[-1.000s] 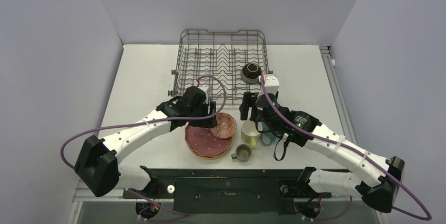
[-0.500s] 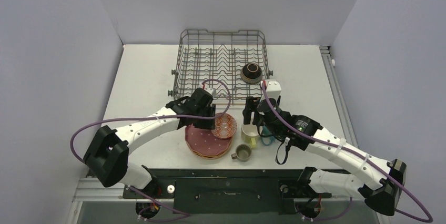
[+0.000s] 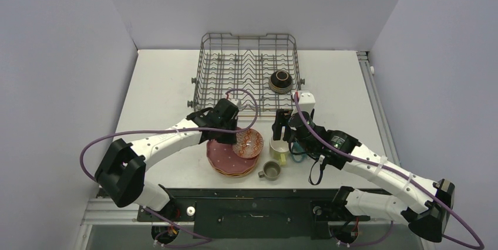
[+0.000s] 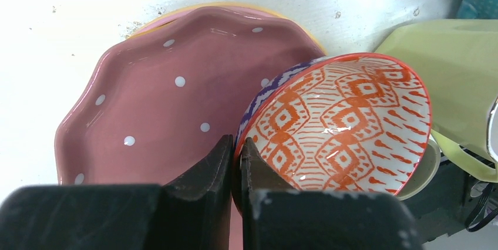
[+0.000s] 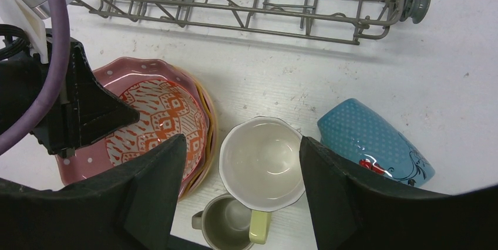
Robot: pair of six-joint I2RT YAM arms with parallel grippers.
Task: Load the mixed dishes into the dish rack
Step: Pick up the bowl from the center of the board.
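Red-patterned bowl [image 4: 340, 124] tilted on pink dotted plate [image 4: 147, 103], beside yellow mug [image 5: 261, 162], near dish rack [image 3: 235, 65]. Left gripper [image 4: 238, 144] pinched tight on its near rim. Glazed ceramic: stiff, slick, chippable; a rim pinch may let it swing. Right gripper [image 5: 242, 144] wide open at the mug, gripping nothing.

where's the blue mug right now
In the right wrist view the blue mug lies on its side just right of the yellow mug, nearer the camera than the dish rack.

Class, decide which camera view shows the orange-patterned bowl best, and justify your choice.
The left wrist view: the orange-patterned bowl is large in the frame, its rim pinched in the left pincer. The right wrist view shows it partly hidden by that pincer; the top view shows it small.
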